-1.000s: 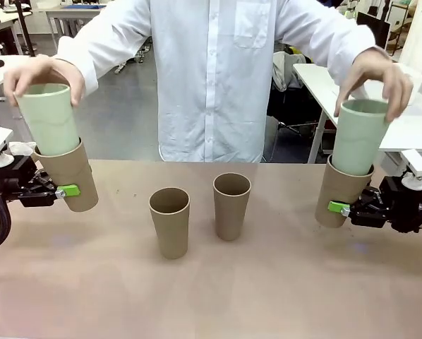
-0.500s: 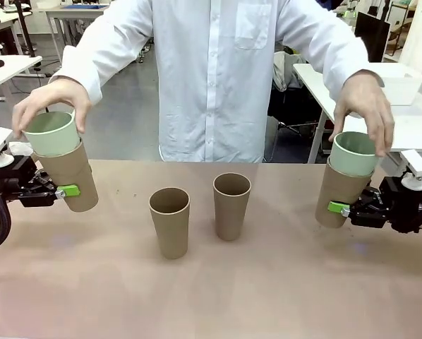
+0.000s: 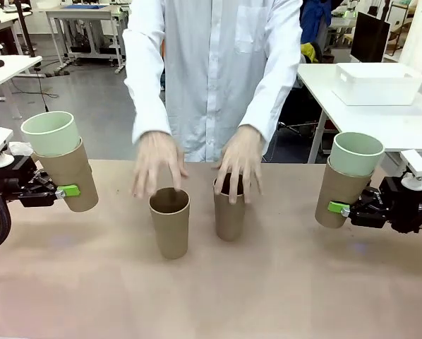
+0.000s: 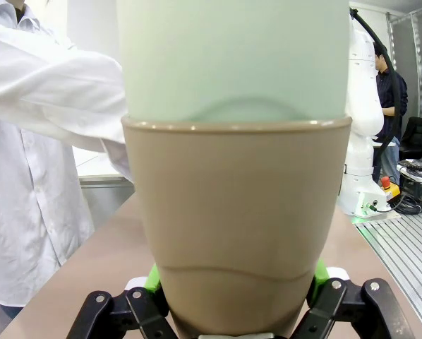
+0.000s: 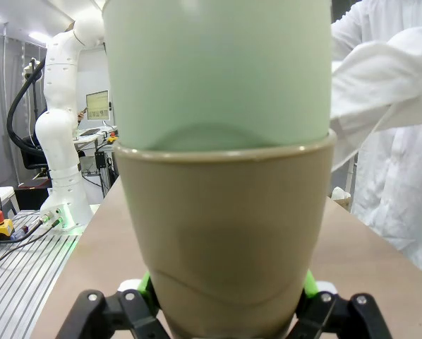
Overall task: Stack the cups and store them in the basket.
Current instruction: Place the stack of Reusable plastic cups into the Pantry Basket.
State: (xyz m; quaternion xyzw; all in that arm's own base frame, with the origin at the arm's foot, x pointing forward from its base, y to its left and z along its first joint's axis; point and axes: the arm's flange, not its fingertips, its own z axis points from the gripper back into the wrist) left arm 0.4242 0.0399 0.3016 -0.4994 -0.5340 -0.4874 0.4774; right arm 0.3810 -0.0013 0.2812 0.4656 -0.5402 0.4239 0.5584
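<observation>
While the left gripper [image 3: 68, 191] clamps the left tan cup [image 3: 71, 178], tilted with a mint cup [image 3: 50, 134] nested inside, the right gripper [image 3: 338, 207] clamps the right tan cup [image 3: 339, 185], which holds another mint cup [image 3: 356, 154]. 2 tan cups [image 3: 169, 222] [image 3: 230, 212] stand mid-table beneath the person's hands [image 3: 154, 161] [image 3: 240, 159]. The basket [image 3: 377, 88] sits on a white table [image 3: 401, 123] behind, far right.

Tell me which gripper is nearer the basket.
Right. The right gripper sits in front of the basket, which stands on a side table behind it; the left gripper is far off on the opposite side.
</observation>
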